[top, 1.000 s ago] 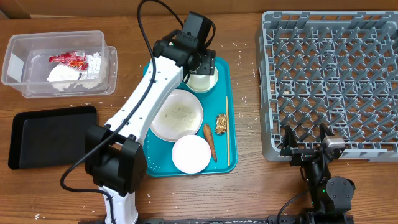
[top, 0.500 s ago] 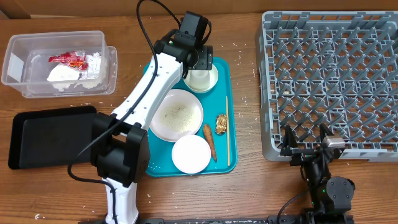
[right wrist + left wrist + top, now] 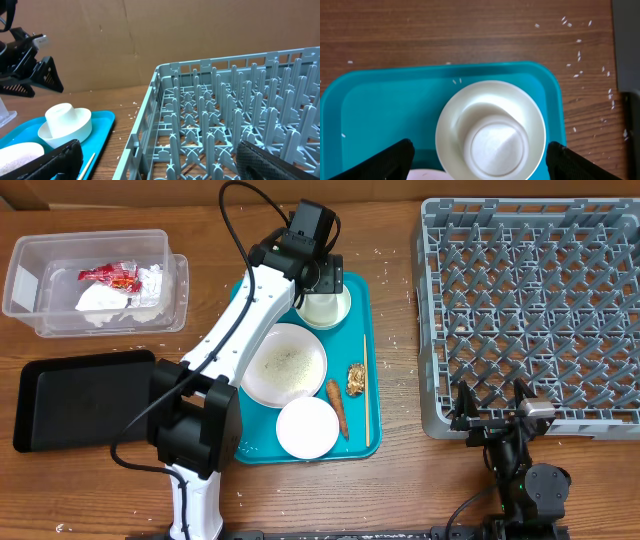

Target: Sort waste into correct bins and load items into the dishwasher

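White cup (image 3: pixel 497 145) upside down, seemingly, in white bowl (image 3: pixel 454 112); left fingers (image 3: pixel 395 157) spread empty, right fingers (image 3: pixel 55 159) spread

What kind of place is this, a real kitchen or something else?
Probably a robotics test bench staged for dish clearing, not a kitchen: a white robot arm reaches over a teal tray of used dishes, a grey dish rack sits directly on the wooden table, and the backdrop looks like cardboard.

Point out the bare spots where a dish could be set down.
Bare: the black tray, the whole dish rack, and the table strip between teal tray and rack. Crowded: the teal tray, filled with dishes and scraps under the left arm; the clear tub holds waste.
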`<state>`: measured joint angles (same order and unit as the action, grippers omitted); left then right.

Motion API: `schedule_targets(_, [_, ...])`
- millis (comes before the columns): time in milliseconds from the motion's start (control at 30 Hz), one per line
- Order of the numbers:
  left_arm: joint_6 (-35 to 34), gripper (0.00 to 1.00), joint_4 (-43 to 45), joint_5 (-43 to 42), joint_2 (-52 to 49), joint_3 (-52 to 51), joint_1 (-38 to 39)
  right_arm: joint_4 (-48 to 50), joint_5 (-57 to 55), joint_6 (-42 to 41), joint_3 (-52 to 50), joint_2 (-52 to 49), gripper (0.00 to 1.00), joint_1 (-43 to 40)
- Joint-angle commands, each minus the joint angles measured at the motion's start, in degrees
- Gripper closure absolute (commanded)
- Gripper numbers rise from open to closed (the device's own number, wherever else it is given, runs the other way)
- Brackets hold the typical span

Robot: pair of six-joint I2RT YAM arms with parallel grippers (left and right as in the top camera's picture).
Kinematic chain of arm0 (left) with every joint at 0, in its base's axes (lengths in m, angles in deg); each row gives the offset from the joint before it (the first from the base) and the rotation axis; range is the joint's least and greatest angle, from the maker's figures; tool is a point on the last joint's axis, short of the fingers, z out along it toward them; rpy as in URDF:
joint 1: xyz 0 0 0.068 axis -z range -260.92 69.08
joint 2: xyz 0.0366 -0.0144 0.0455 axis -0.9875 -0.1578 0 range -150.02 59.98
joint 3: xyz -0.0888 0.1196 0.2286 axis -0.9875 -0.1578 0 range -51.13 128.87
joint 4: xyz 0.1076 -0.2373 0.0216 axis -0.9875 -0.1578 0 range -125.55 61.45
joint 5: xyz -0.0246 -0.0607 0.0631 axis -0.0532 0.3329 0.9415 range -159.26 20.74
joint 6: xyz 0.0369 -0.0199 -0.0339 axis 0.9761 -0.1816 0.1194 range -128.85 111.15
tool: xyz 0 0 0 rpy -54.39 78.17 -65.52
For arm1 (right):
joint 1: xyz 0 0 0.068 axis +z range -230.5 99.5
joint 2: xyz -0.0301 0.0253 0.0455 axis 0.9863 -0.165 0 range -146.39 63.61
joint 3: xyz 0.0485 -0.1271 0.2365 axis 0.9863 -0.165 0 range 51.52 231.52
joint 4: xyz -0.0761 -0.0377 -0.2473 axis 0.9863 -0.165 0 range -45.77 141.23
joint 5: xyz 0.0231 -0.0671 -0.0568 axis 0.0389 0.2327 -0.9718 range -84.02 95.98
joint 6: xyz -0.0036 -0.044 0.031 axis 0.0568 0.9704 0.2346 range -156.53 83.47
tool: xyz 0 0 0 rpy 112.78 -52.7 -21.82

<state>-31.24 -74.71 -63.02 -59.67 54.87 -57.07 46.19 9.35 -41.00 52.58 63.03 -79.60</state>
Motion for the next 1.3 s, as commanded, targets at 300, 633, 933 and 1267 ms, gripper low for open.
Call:
schedule_targets(300, [-1.03, 0.26, -19.02, 1.53, 3.13, 1.31, -2.47, 0.39, -0.76, 0.02, -0.59, 0.42, 0.00, 0.37])
schedule_targets(633, [-2.05, 0.29, -25.38, -7.28, 3.15, -1.29, -9.18, 0.39, -0.76, 0.02, -0.59, 0.42, 0.00, 0.37])
schedule_targets(933, [-4.85, 0.30, -23.39, -3.04, 3.15, -6.75, -9.29, 0.39, -0.76, 0.02, -0.59, 0.42, 0.00, 0.37])
schedule_targets(1267, [-0.02, 0.33, -14.16, 0.70, 3.15, -12.26, -9.25, 0.39, -0.76, 0.02, -0.59, 0.42, 0.00, 0.37])
